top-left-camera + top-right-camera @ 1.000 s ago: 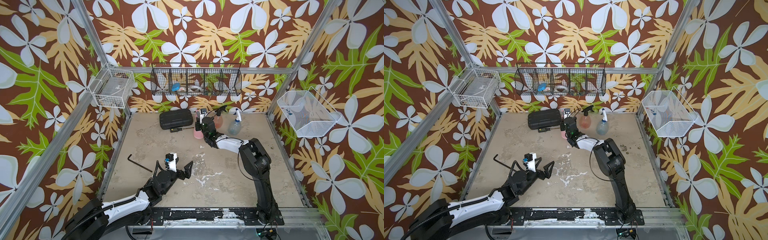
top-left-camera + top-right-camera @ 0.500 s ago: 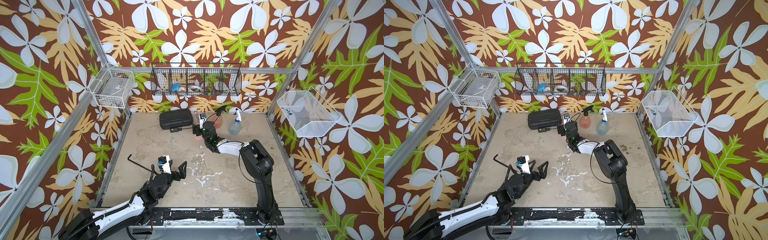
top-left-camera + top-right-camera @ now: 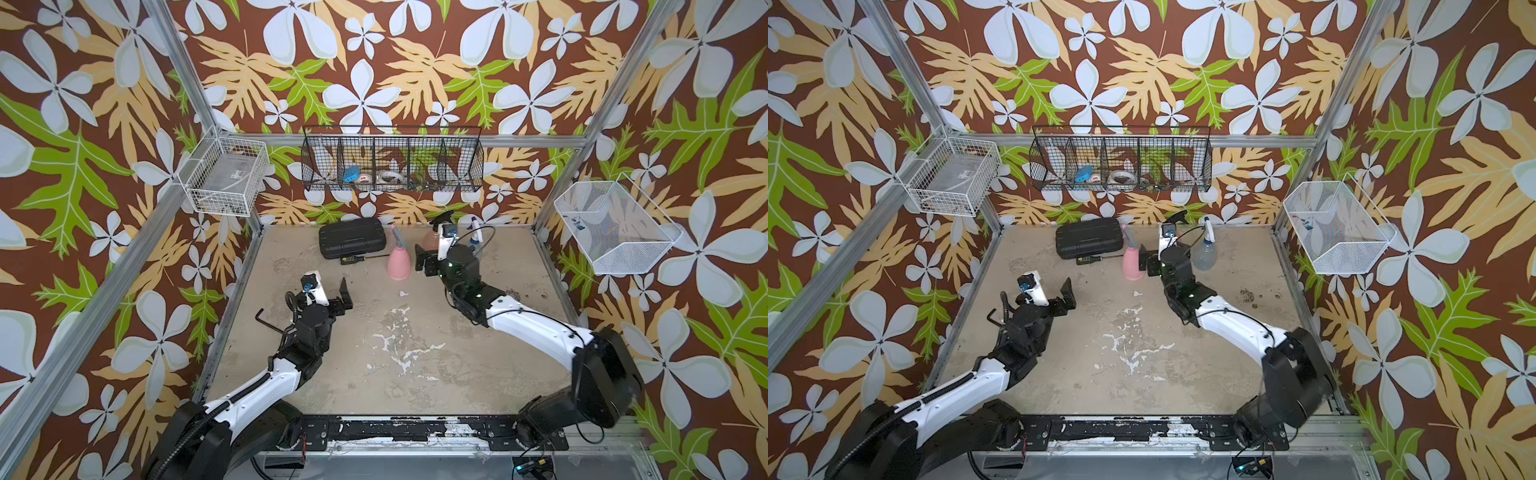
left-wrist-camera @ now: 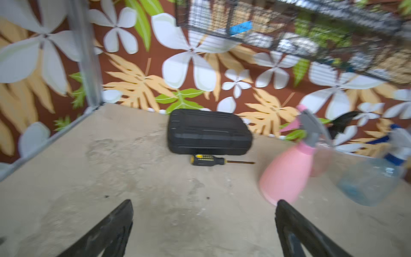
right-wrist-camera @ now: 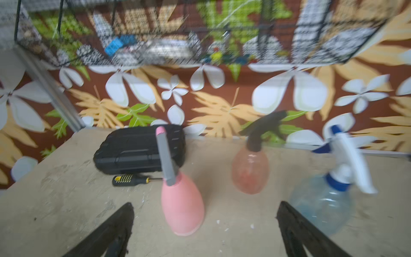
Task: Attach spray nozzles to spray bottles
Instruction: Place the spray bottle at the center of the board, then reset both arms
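Where bottles (image 3: 399,265) stand, scuffed tabletop (image 3: 415,374) meets floral wall (image 3: 374,95).

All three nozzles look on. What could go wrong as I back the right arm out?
The right gripper, jaws open, is close to the pink bottle and blue bottle; a sideways swing could topple either. The grey nozzle leans, so it may be only loosely seated.
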Robot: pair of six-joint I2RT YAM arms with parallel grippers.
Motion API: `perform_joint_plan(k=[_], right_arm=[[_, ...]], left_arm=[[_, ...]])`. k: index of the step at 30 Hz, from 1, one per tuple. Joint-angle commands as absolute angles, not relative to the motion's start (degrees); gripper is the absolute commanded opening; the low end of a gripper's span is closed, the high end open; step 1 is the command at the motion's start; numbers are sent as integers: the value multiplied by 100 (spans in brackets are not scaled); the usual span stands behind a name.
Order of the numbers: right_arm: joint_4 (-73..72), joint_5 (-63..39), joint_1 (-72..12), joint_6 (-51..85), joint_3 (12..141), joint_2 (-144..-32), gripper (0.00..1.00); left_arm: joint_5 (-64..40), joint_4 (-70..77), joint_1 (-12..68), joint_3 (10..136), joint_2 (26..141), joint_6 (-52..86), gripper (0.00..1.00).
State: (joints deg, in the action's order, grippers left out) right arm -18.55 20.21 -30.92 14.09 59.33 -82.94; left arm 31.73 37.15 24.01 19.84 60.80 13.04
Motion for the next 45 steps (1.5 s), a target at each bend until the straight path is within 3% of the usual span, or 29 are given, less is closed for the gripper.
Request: perform_joint_plan(k=[1, 3, 5, 8, 13, 17, 24, 26, 27, 30, 38, 39, 40, 41, 43, 45], right_arm=[[-758, 1486, -1902, 2555, 5927, -7888, 100], [-500, 65, -631, 3668, 5749, -7931, 100], [-97, 15, -97, 3874, 5712, -8045, 100], [338, 1385, -80, 3641, 5661, -7994, 100], [-624, 2771, -95, 3361, 4775, -7553, 100], [-2388, 3108, -149, 2037, 3744, -7494, 100], [-3727, 4804, -1161, 498, 3272, -8697, 100], [-5001, 4945, -1265, 300, 2620, -8862, 100], [-6226, 4987, -1258, -83, 2166, -8962, 90], [-5784, 4636, -1185, 242, 2060, -8642, 81], [-7491, 2735, -862, -56, 762, -8063, 83], [-7652, 2605, -841, -84, 675, -8068, 84], [-7777, 2342, -779, -69, 569, -8103, 99], [-8296, 2114, -677, -93, 472, -8393, 100], [-8883, 2416, -829, -374, 546, -8833, 100], [-7870, 2299, -783, -179, 702, -8431, 100]], left_arm=[[4284, 4473, 2092, 1838, 6307, 937, 100], [4840, 5028, 2086, 1691, 6601, 555, 100], [4878, 5602, 2076, 1568, 6958, 212, 100], [4831, 5636, 2037, 1743, 7503, -43, 100], [4154, 6210, 1568, 1587, 8036, -13, 100], [3401, 6685, 1007, 1328, 8204, 396, 100], [2936, 6470, 805, 1365, 8165, 539, 100], [2871, 6464, 787, 1362, 8166, 545, 100], [2849, 6468, 779, 1362, 8158, 546, 100], [2674, 6489, 773, 1347, 8157, 488, 100], [2268, 7357, 754, 876, 8193, 388, 99], [2319, 8090, 753, 649, 8412, 285, 99], [2373, 8134, 783, 617, 8461, 227, 100], [2382, 7394, 798, 800, 8245, 377, 100], [2401, 8000, 789, 730, 8463, 250, 100], [2373, 7480, 789, 776, 8261, 375, 100]])
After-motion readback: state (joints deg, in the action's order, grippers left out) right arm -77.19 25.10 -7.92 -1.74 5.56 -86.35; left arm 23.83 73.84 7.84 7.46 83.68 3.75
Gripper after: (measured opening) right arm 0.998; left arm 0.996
